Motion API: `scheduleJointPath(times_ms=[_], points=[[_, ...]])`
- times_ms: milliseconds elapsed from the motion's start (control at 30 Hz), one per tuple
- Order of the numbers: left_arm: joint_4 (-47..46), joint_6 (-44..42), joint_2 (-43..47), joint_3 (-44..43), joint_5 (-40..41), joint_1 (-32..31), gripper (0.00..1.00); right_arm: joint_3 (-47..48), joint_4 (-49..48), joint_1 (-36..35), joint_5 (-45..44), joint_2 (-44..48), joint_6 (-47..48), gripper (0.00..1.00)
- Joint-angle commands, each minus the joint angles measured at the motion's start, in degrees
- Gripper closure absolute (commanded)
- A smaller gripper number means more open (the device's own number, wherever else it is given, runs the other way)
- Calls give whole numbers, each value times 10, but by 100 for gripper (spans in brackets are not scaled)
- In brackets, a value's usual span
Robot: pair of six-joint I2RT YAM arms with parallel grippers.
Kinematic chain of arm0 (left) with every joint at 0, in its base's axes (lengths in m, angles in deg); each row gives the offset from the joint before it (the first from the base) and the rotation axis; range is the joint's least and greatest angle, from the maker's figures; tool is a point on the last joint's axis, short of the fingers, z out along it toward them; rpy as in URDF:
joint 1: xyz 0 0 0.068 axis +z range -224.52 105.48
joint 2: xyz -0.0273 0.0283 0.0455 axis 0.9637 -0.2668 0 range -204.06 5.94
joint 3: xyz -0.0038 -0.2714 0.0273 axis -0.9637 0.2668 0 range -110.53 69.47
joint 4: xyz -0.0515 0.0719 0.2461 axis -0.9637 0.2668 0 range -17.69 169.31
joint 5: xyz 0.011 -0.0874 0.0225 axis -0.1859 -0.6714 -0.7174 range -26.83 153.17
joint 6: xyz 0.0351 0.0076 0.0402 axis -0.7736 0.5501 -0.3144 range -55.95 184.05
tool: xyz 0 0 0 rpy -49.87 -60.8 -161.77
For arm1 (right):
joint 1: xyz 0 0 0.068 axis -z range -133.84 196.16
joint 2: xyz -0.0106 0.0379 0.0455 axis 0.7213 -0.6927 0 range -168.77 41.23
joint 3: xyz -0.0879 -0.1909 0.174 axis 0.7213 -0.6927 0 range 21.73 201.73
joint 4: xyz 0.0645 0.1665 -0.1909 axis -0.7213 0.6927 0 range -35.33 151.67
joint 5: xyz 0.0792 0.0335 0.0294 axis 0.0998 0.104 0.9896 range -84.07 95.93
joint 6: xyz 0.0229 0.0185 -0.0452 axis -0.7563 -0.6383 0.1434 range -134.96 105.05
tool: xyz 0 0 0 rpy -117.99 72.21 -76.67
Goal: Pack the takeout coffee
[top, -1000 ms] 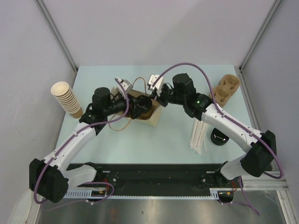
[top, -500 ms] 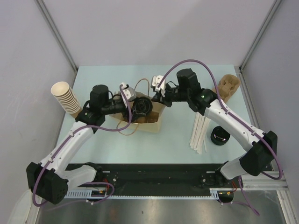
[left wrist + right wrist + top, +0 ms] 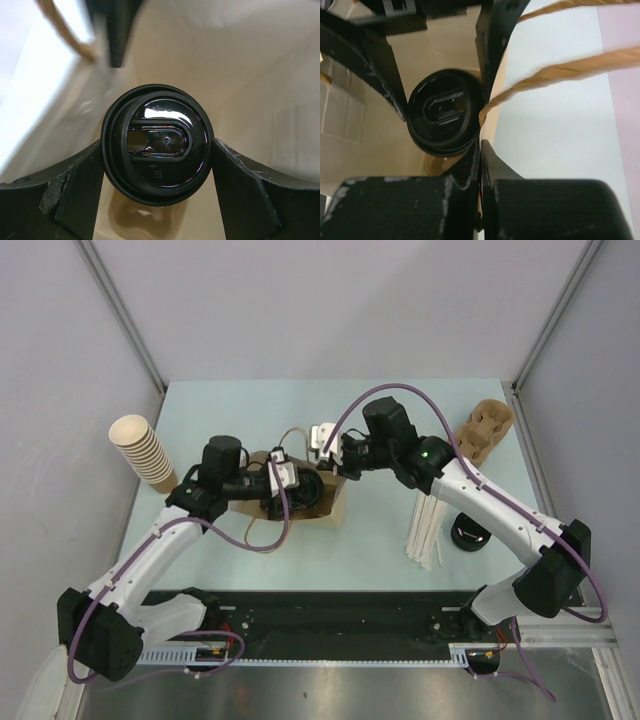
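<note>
The takeout coffee cup carries a black lid and hangs inside a brown paper bag at the table's middle. My left gripper is shut on the cup just under the lid, one finger on each side. A little of the tan cup body shows below the lid. My right gripper is shut on the bag's upper wall edge beside a paper handle. In the top view the left gripper is in the bag's mouth and the right gripper is at its far rim. The pulp carrier tray lies at the far right.
A tall stack of tan cups stands at the far left. White stirrers and black lids lie at the right. The bag's pale inner walls close round the cup. The right finger shows at the bag's rim.
The left gripper has moved nearer and deeper into the bag with the lidded cup. The right gripper has shifted slightly nearer with the bag's edge; the bag has shifted with them.
</note>
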Motion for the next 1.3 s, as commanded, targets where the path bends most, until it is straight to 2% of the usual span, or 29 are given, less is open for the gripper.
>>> scheduleJointPath(times_ms=[0,367,500,600,733,800,867,967,1000,1100,1267], points=[[-16,-87,23,32,-7,-16,100,24,-34,-14,24,17,19,100],[-74,-120,26,79,25,-38,100,-6,-71,-32,7,31,64,100],[-83,-126,35,110,27,-40,100,-5,-31,-27,14,33,84,100],[-95,-127,50,137,32,-43,100,-6,0,-27,10,33,103,91],[-108,-123,66,160,37,-50,100,-6,14,-31,0,34,100,56],[-111,-117,67,166,41,-53,100,-6,24,-32,-9,33,104,54],[-114,-109,66,168,44,-54,100,-6,40,-36,-16,32,113,56],[-124,-99,68,173,51,-55,100,-6,63,-47,-32,26,132,65],[-135,-97,70,176,54,-56,100,-5,60,-51,-36,25,131,77],[-158,-88,76,186,60,-59,100,-5,34,-60,-38,27,109,100],[-229,-77,66,210,85,-69,100,-8,25,-69,-34,29,97,100]])
